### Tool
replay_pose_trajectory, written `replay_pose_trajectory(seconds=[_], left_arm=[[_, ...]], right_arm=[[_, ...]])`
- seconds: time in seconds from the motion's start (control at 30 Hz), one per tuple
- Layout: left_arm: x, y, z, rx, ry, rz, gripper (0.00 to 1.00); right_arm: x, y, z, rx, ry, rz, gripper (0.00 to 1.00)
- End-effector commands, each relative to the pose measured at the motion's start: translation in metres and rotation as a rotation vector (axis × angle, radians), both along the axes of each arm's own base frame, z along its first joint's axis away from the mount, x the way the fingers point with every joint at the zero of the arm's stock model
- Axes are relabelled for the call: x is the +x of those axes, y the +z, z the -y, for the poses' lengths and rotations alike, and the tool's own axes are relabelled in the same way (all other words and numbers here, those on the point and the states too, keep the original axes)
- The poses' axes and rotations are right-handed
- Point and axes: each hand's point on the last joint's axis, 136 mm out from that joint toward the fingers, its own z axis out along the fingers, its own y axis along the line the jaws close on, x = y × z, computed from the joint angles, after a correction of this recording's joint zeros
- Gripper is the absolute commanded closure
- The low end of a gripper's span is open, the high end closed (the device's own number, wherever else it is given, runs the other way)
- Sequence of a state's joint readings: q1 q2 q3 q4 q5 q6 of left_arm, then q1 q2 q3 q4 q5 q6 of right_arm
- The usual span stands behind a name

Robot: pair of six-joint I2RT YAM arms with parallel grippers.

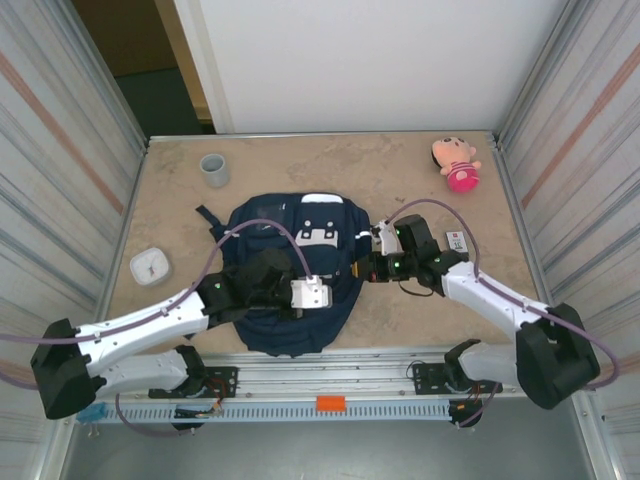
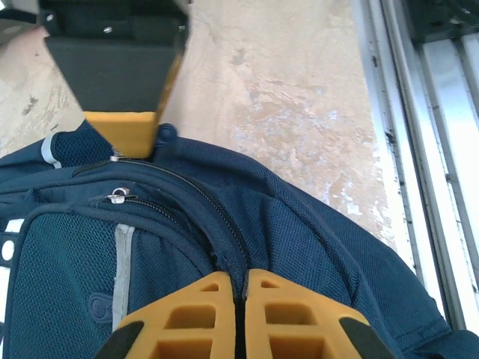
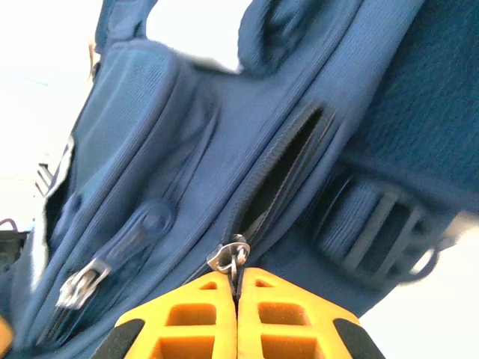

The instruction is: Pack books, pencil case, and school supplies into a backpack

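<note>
The navy backpack lies flat in the middle of the table. My left gripper is shut on a fold of its fabric beside the zip line, near the bag's lower right side. My right gripper is shut on the metal zip pull; the zip above it gapes open a short way. In the top view the right gripper sits at the bag's right edge. A small whitish packet with red markings, the school supplies, lies just right of the right arm. Books and pencil case are out of view.
A grey cup stands at the back left, a white square object lies at the left edge, and a pink plush doll sits at the back right. Metal walls close in both sides. The right gripper's finger shows in the left wrist view.
</note>
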State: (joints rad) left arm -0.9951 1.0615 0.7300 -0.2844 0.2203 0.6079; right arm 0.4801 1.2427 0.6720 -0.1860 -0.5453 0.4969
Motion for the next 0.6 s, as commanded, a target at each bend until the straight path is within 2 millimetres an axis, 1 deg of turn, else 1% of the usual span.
replay_pose_trajectory(seconds=[0.0,0.1,0.17,0.27,0.37,0.4,0.43,0.47,0.53,0.57], left_arm=[[-0.036,-0.006,-0.015,0.029,-0.14,-0.073,1.0],[-0.041,-0.006,-0.018,0.037,-0.163,-0.083,1.0],[-0.043,-0.006,-0.018,0.04,-0.171,-0.09,1.0],[-0.044,-0.008,-0.019,0.046,-0.174,-0.091,1.0],[-0.039,-0.01,-0.019,0.048,-0.149,-0.084,1.0],[-0.036,-0.009,-0.019,0.044,-0.129,-0.08,0.98],[-0.033,-0.008,-0.019,0.041,-0.109,-0.078,0.91],[-0.029,-0.005,-0.02,0.029,-0.083,-0.073,0.79],[-0.02,0.004,-0.022,-0.015,-0.028,-0.067,0.6],[-0.015,0.009,-0.024,-0.042,-0.005,-0.065,0.54]], right_arm=[[0.047,-0.005,0.032,-0.098,-0.115,0.075,1.0],[0.068,-0.012,0.038,-0.112,-0.12,0.068,1.0],[0.076,-0.015,0.039,-0.116,-0.114,0.066,1.0],[0.082,-0.018,0.037,-0.123,-0.103,0.061,1.0],[0.083,-0.014,0.034,-0.108,-0.095,0.068,1.0],[0.081,-0.012,0.034,-0.103,-0.093,0.072,1.0],[0.08,-0.01,0.034,-0.101,-0.094,0.078,1.0],[0.078,-0.007,0.036,-0.1,-0.098,0.088,0.98],[0.073,0.001,0.039,-0.099,-0.108,0.118,0.89],[0.07,0.006,0.042,-0.098,-0.119,0.139,0.86]])
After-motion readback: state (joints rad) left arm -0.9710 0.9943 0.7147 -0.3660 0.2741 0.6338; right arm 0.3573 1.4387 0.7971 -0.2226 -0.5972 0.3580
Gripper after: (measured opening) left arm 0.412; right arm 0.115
